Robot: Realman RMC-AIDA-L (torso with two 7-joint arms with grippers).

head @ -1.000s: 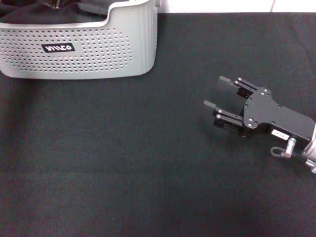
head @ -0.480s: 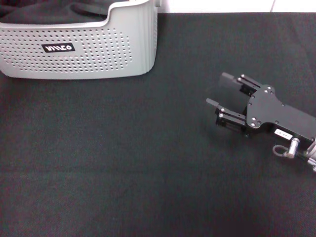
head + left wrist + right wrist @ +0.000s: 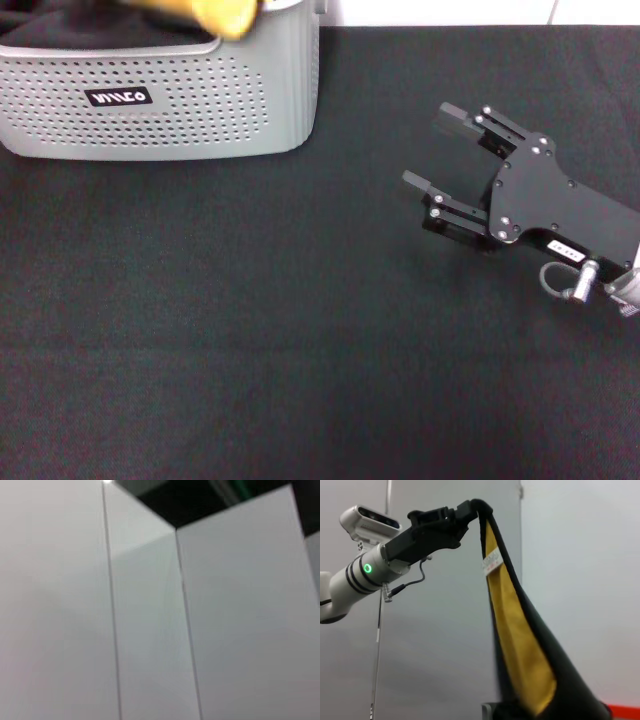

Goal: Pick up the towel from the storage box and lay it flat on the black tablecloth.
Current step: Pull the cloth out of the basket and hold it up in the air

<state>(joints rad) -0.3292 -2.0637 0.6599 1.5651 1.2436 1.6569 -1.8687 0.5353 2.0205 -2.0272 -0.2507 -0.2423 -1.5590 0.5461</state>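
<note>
Fluffy microfibre towel (image 3: 520,655), yellow-orange one face, black other, black trim, small white label: hanging by one corner from left gripper (image 3: 470,507), clenched on that corner, seen in right wrist view. Cloth draping down in a folded cone, lower end reaching toward light grey perforated plastic storage box (image 3: 160,90) w/ black label, sitting at far left corner of large matte black tablecloth (image 3: 250,330). Head view catching only a blurred yellow bit (image 3: 225,12) above box rim.

Right gripper (image 3: 430,150) hovering over right side of cloth, near far edge, fingers spread wide, grasping nothing, pointing toward box.

Judging step: lift-out underway, spreading not yet begun. To do it well: raise until hanging end is clearing box rim, then carry toward cloth centre. Right gripper prob. needs a second corner along top edge so towel is opening flat, not landing bunched. Lower trailing edge first, drag gently. Risk: hem snagging on rim.
</note>
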